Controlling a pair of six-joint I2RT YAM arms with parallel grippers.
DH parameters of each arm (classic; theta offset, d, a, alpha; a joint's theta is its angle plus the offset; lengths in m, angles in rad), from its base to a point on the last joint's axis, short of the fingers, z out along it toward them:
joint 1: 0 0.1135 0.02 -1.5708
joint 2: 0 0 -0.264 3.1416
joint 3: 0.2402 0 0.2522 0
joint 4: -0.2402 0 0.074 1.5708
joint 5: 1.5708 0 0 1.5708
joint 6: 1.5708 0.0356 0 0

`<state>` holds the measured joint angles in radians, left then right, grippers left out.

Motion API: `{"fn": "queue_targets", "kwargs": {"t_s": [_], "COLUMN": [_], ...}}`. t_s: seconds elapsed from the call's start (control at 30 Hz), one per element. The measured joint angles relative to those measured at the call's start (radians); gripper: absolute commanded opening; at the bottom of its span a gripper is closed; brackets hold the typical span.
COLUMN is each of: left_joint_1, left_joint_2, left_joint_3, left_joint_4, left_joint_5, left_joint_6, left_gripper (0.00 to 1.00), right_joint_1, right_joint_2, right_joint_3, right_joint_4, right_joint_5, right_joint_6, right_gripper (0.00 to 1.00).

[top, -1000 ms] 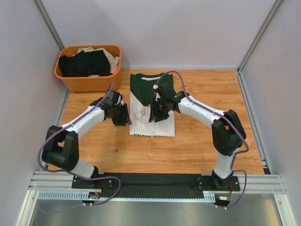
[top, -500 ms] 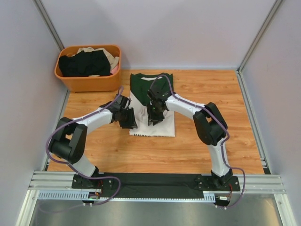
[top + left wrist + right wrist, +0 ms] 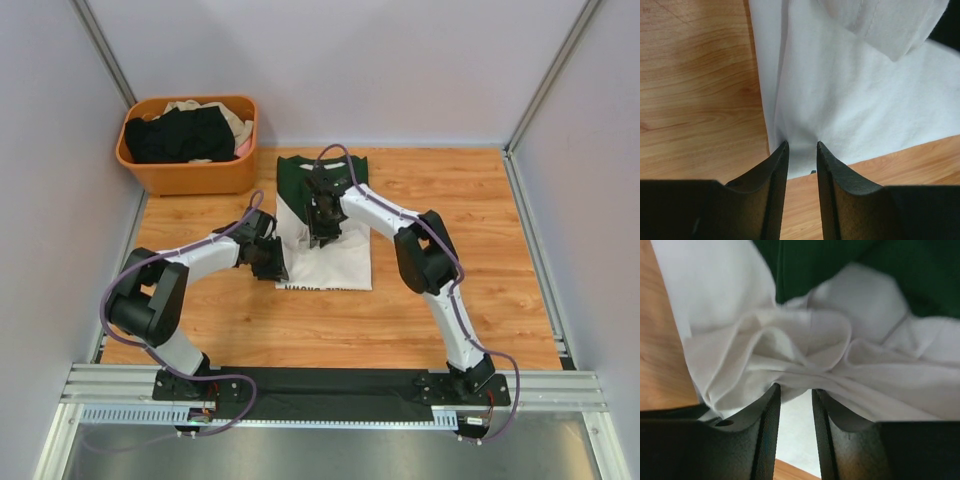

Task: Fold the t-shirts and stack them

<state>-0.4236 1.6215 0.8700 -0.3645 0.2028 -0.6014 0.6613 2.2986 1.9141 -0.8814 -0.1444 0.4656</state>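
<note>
Top view: the white t-shirt [image 3: 345, 260] lies flat mid-table [image 3: 450, 200], green collar toward the far edge. The left gripper [image 3: 270, 262], which hung off the shirt's left side 1 second ago, has slid in to its near left corner. The right gripper [image 3: 322, 225] has shifted toward the far left over the shirt's middle, its elbow drawn in closer. The orange basket [image 3: 190, 180] in the far left corner is unchanged and holds a black t-shirt [image 3: 180, 135].

Left wrist: the 2 fingers are drawn close but still parted, over the white t-shirt's [image 3: 850, 100] near left corner beside bare wood.

Right wrist: the 2 fingers are fairly close, parted and empty at a bunched fold of the white t-shirt [image 3: 805, 345] below its green part.
</note>
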Motion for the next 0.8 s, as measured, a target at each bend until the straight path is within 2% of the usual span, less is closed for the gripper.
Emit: {"fn": "queue_targets", "kwargs": {"t_s": [0.07,0.23,0.33,0.37,0.47,0.53,0.63,0.8], "left_joint_1": [0.0,0.0,0.0,0.0,0.0,0.0,0.0,0.0], "left_joint_2": [0.0,-0.021,-0.047,-0.059,-0.098,-0.127,-0.176,-0.209], "left_joint_3": [-0.003,-0.026,-0.044,-0.049,-0.052,-0.048,-0.033,0.076], "left_joint_4": [0.004,0.021,0.012,0.0,-0.058,-0.096,-0.142,-0.182], "left_joint_5": [0.0,-0.003,-0.016,-0.028,-0.061,-0.079,-0.111,-0.13], "left_joint_6": [0.001,0.002,0.005,0.007,0.023,0.031,0.048,0.074], "left_gripper": [0.36,0.36,0.39,0.4,0.59,0.64,0.65,0.62], "right_joint_1": [-0.02,-0.097,-0.15,-0.166,-0.206,-0.214,-0.209,-0.2], "right_joint_2": [0.059,0.228,0.194,0.145,-0.062,-0.202,-0.413,-0.634], "right_joint_3": [0.124,0.552,0.591,0.537,0.275,0.116,-0.152,-0.555], "right_joint_4": [-0.04,-0.101,-0.069,-0.044,0.024,0.048,0.124,0.232], "right_joint_5": [0.015,0.041,0.039,0.04,0.052,0.058,0.047,-0.016], "right_joint_6": [-0.009,-0.026,-0.039,-0.047,-0.066,-0.075,-0.088,-0.087], "right_gripper": [0.34,0.4,0.44,0.45,0.47,0.47,0.46,0.45]}}
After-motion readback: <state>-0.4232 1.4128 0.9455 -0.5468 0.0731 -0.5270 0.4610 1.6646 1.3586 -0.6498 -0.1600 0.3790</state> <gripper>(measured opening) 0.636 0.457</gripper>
